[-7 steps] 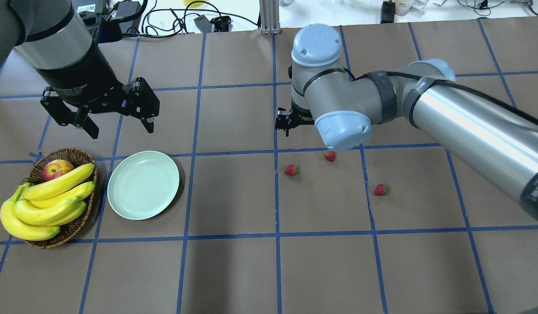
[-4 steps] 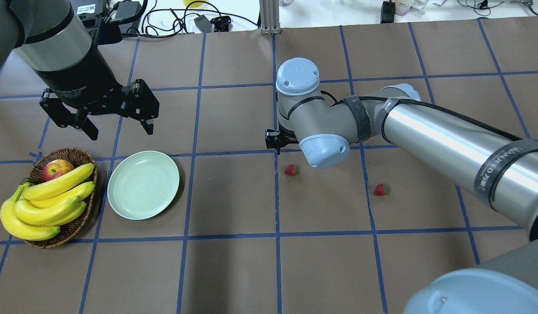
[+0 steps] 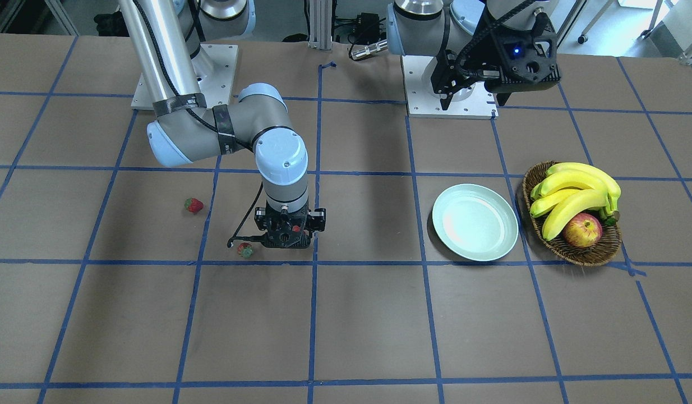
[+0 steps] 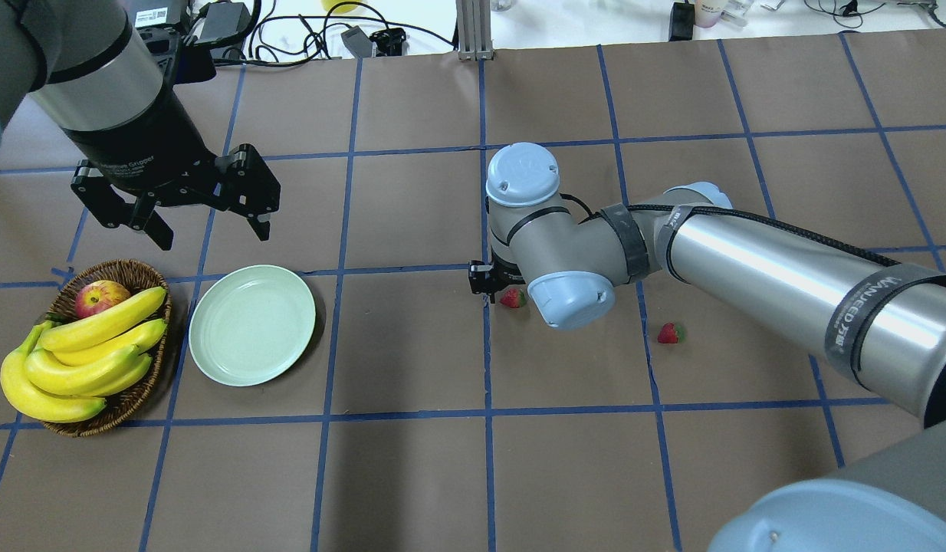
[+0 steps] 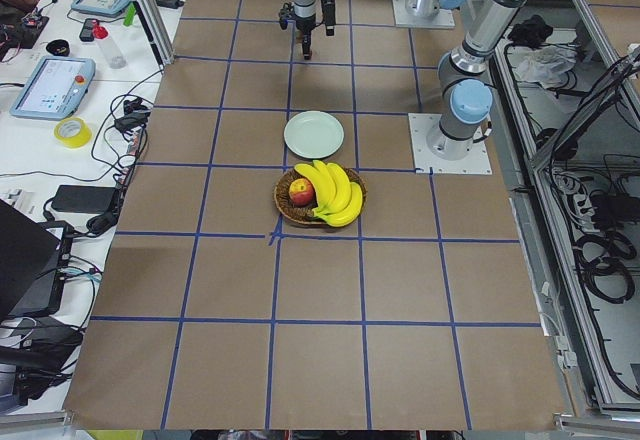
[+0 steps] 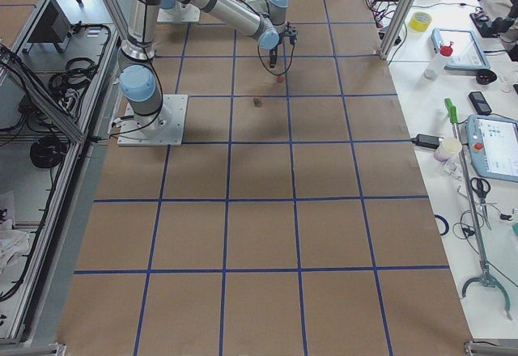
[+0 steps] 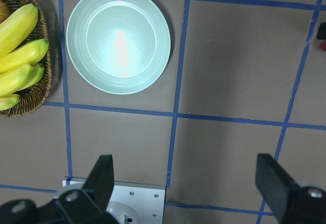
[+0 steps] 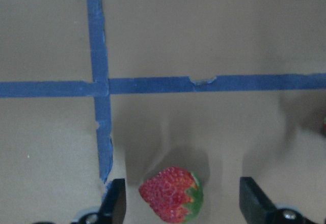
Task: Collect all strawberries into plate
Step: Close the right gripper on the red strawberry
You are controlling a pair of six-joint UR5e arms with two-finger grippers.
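Light is bright and even, falling from above, so shadows on the brown surface [image 4: 412, 475] are soft-edged. In the front-facing view a broad, faint shadow band lies just beside the right arm [image 3: 164, 62]. The plate [image 7: 118, 39] carries a white glare patch at its centre in the left wrist view. In the overhead view the right arm's metal tube shows a long bright streak, and the strip beyond the surface's far edge is blown out white. The right wrist view is soft throughout. There the strawberry [image 8: 172, 194] is hazy within a diffuse shadow, and the dark fingers [image 8: 116, 202] of the right tool [image 8: 184, 203] are out of focus at the bottom edge.
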